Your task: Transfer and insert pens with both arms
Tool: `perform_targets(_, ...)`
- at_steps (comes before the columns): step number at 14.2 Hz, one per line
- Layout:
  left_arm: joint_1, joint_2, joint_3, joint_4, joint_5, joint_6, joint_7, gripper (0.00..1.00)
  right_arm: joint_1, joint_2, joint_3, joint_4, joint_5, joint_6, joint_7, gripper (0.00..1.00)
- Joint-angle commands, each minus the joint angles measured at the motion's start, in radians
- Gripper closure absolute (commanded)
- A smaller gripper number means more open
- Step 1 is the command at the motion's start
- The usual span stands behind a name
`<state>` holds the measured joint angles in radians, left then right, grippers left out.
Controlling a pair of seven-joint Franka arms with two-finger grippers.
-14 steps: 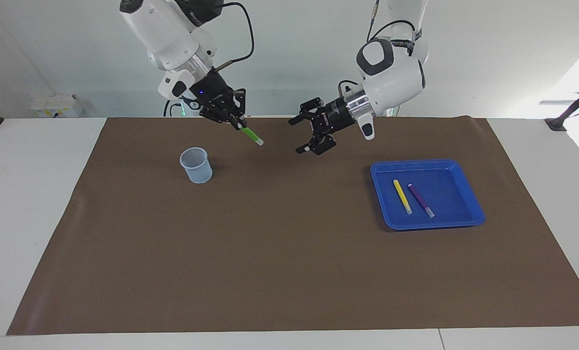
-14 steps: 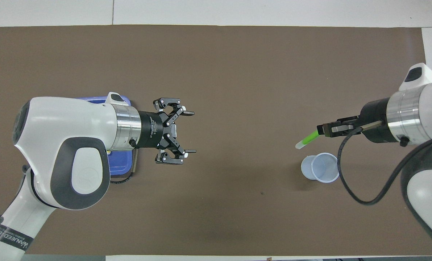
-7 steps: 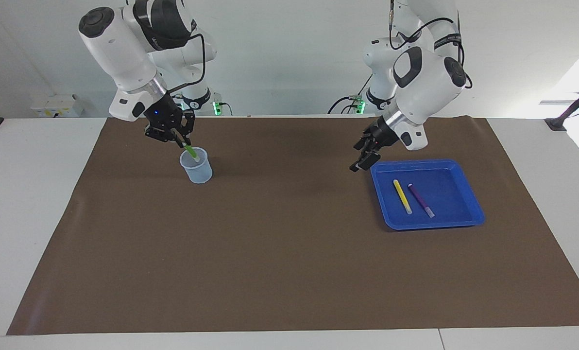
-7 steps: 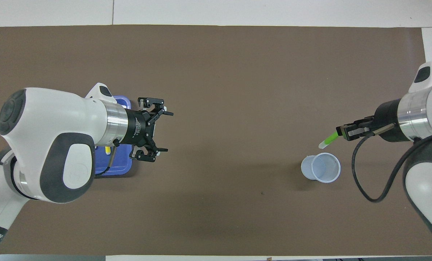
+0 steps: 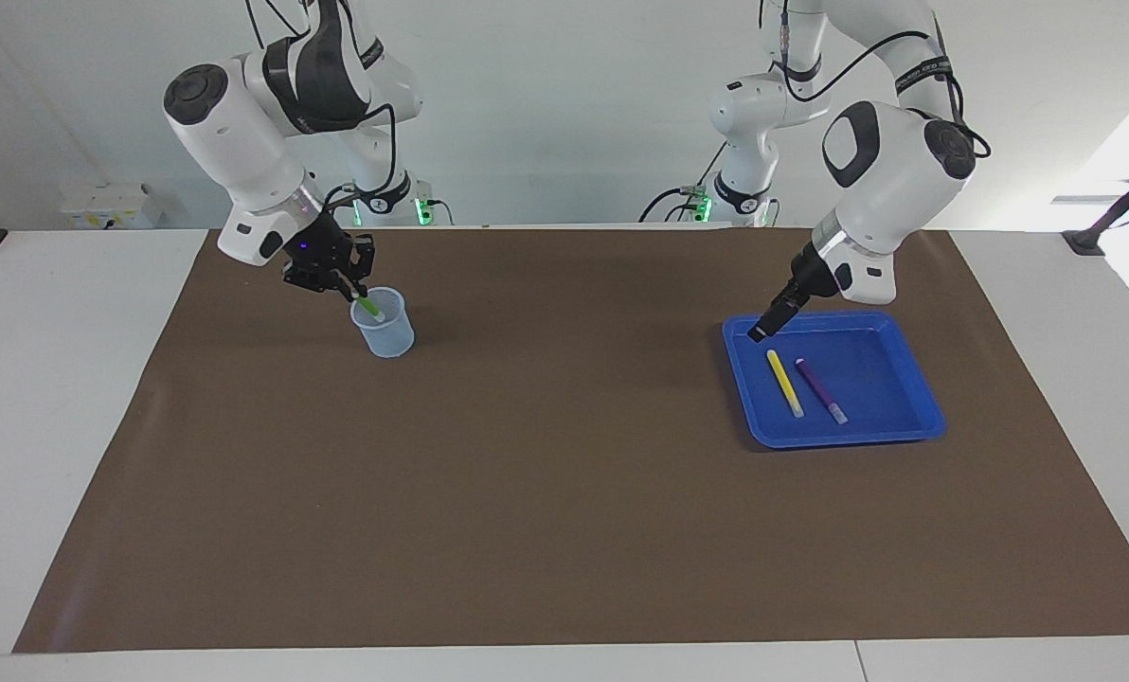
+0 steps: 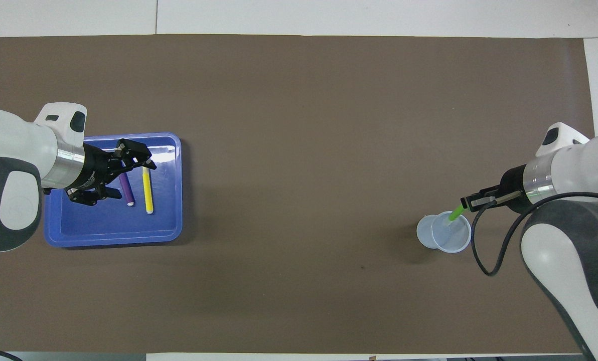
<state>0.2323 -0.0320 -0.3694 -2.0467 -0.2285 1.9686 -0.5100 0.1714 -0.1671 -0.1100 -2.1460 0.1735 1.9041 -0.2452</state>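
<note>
Presently the right gripper point(image 5: 349, 289), clamped on the green pen point(image 5: 369, 308), holds it tilted with its pale tip just inside the rim of the clear cup point(image 5: 384, 323), which stands toward the right arm's end of the surface point(image 5: 546, 493). Released at this slant, the pen could lever the light cup over or catch its rim. The left gripper point(image 6: 112, 172), fingers spread, hangs over the blue tray point(image 6: 113, 233) above the purple pen point(image 6: 125, 188); a descent off-centre might nudge the yellow pen point(image 6: 148, 189) lying beside it.
</note>
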Motion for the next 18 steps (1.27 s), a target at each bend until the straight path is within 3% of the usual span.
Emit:
perform_targets(1, 0.038, 0.043, -0.006, -0.004, 0.089, 0.015, 0.230, 0.00, -0.038, -0.029, 0.010, -0.069, -0.012, 0.029, -0.022, 1.00)
perform_targets(4, 0.047, 0.108, -0.006, -0.010, 0.210, 0.087, 0.365, 0.00, -0.041, -0.026, 0.010, -0.109, -0.012, 0.079, -0.023, 1.00)
perform_targets(8, 0.081, 0.168, -0.005, -0.030, 0.268, 0.157, 0.517, 0.01, -0.043, -0.023, 0.012, -0.126, -0.011, 0.099, -0.002, 0.98)
perform_targets(9, 0.082, 0.178, -0.005, -0.038, 0.287, 0.174, 0.522, 0.04, -0.043, -0.023, 0.012, -0.126, -0.011, 0.101, 0.000, 0.84)
perform_targets(12, 0.085, 0.191, -0.005, -0.064, 0.296, 0.205, 0.515, 0.15, -0.046, -0.014, 0.012, -0.100, -0.009, 0.092, -0.006, 0.00)
perform_targets(15, 0.104, 0.214, -0.005, -0.076, 0.296, 0.266, 0.411, 0.23, -0.041, 0.003, 0.013, 0.036, 0.020, 0.006, -0.008, 0.00)
perform_targets(18, 0.104, 0.238, -0.005, -0.082, 0.296, 0.322, 0.309, 0.27, -0.027, 0.040, 0.015, 0.144, 0.154, -0.056, 0.048, 0.00)
